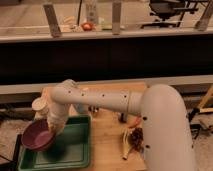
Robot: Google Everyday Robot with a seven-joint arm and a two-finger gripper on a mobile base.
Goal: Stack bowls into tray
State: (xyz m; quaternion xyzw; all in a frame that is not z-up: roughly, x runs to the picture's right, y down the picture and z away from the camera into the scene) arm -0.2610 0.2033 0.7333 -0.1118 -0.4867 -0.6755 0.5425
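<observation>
Purple-maroon and glossy inside, the single bowl (36, 136) hangs tilted from the gripper (50, 131), which is clamped on the bowl's rim at the side nearest the wrist. The bowl's mouth is turned up and toward the camera. From the gripper, the bowl spreads toward the picture's left and a little downward, so its body overlaps the near-left rim of the one tray (70, 145). That dark-green rectangular tray lies directly beneath the gripper and stretches away from it toward the picture's right. No other bowl shows in it. Whether the bowl's underside touches the tray rim cannot be told. The one white arm (100, 100) reaches in from the picture's right, bends at an elbow above the gripper, and drops to it. Just above and beyond the gripper stands one pale cup (39, 104) on the wooden table (107, 145). One banana (126, 147) lies well apart from the gripper, past the tray's right side.
</observation>
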